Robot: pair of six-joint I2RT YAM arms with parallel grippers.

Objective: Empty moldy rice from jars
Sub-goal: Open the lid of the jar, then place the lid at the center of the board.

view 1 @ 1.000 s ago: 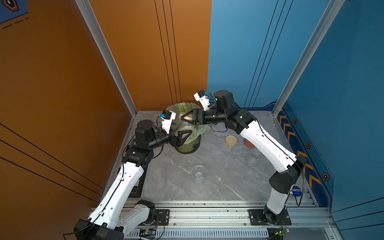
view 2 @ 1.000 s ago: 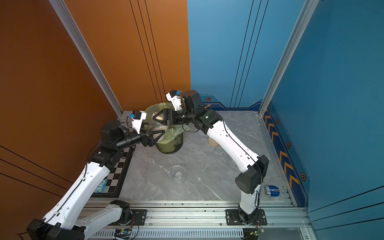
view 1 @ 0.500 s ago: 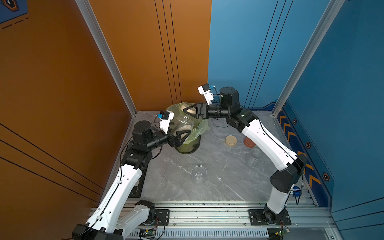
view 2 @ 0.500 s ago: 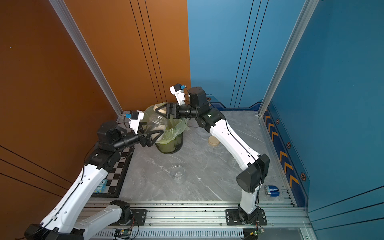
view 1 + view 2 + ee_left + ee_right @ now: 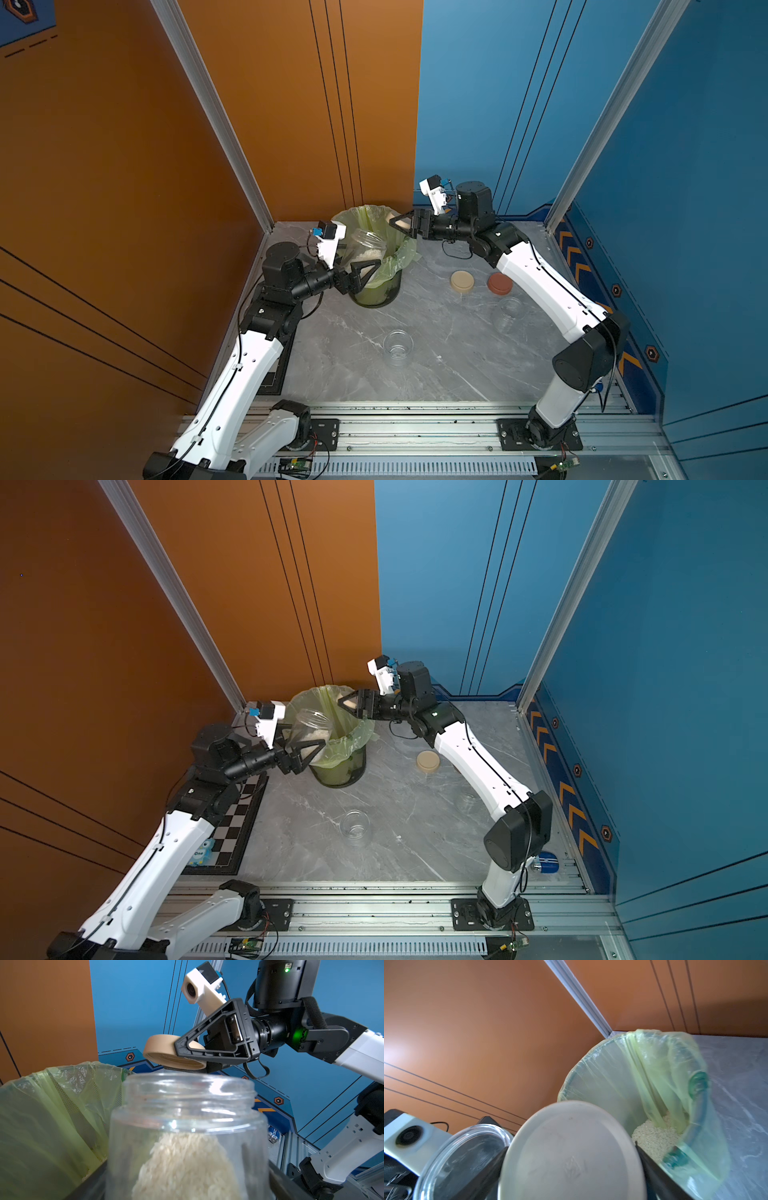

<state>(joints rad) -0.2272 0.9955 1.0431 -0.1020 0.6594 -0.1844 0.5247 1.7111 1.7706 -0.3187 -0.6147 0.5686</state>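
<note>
Off-white rice (image 5: 187,1163) is seen heaped in the lower part of a clear jar (image 5: 187,1118). The jar is clasped by its body between the jaws of the left gripper (image 5: 362,259) and held close to upright at the rim of the bin (image 5: 376,293) on that arm's side. It is judged to be kept there so that a turn of the wrist will send the grains into the green bag (image 5: 612,1076) rather than onto the table (image 5: 436,365). The jar's mouth is uncovered: its beige lid (image 5: 160,1046) is clamped across its rim by the right gripper (image 5: 180,1057) and held clear of the mouth, above the far side of the bin, seemingly so that the pour is left unobstructed. A heap of poured rice (image 5: 654,1138) is seen at the bottom of the bag. Two empty jars (image 5: 398,347) (image 5: 509,313) are stood apart on the table, with two loose lids (image 5: 461,281) (image 5: 500,283), one beige and one reddish-brown, laid beside the right arm. This is therefore taken to be the last jar, and laying its lid aside on the table is judged to be the next step.
</note>
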